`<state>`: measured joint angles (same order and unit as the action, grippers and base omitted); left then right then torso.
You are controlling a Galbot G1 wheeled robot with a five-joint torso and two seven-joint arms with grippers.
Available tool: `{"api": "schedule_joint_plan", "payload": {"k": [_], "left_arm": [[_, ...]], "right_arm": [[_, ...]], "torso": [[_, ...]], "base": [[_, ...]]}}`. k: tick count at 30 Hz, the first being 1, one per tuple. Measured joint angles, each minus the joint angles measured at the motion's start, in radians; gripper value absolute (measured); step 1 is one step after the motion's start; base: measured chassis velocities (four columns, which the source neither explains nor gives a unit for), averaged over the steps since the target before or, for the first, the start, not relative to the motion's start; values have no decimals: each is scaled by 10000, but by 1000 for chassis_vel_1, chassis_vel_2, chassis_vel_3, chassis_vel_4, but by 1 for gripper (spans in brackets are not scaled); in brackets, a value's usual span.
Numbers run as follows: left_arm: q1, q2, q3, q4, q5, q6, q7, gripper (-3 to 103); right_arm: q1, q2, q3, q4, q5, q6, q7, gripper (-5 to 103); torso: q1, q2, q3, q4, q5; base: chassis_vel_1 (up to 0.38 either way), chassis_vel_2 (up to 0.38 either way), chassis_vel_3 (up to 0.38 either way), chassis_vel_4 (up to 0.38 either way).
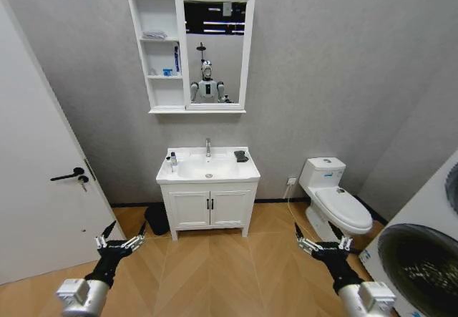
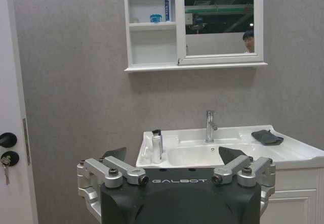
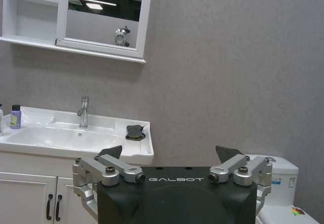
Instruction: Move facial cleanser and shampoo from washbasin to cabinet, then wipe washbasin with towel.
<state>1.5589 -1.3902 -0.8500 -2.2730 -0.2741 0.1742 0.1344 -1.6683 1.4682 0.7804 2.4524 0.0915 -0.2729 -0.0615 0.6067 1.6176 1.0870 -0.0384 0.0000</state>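
Bottles (image 1: 172, 161) are seen upright at the washbasin's (image 1: 207, 174) left rear corner, two by the right wrist view, while one dark towel (image 1: 241, 156) lies crumpled flat on the right rim beside the chrome tap (image 1: 208, 147). In the cabinet (image 1: 162, 52), three shelf compartments are counted: a folded cloth (image 1: 154, 35) in the top one, an upright blue tube (image 1: 177, 58) and small blue jar (image 1: 167, 72) in the middle. The left gripper (image 1: 121, 233) and right gripper (image 1: 318, 235) are held level above the height of the washbasin top, well apart from the basin, fingers spread wide and gripping nothing.

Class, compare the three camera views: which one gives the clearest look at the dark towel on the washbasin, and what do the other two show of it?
The left wrist view: the towel lies crumpled on the washbasin rim, beyond the tap, large and unobstructed. The right wrist view shows it smaller, near the basin's corner. The head view shows it as only a small dark patch.
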Motion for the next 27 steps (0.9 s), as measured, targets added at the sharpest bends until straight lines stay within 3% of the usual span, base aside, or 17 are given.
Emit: {"api": "schedule_joint_plan", "payload": {"k": [11, 27], "left_arm": [[-24, -72, -35, 69, -179, -97, 210, 100], [-37, -85, -15, -78, -148, 3, 321, 100]], "right_arm": [[0, 5, -39, 40, 32, -12, -197, 100], [-21, -6, -54, 99, 36, -22, -273, 100]], "torso": [[-3, 2, -1, 0, 0], [1, 0, 0, -1, -1]], "base": [[-29, 25, 40, -33], [-219, 218, 217, -214]]}}
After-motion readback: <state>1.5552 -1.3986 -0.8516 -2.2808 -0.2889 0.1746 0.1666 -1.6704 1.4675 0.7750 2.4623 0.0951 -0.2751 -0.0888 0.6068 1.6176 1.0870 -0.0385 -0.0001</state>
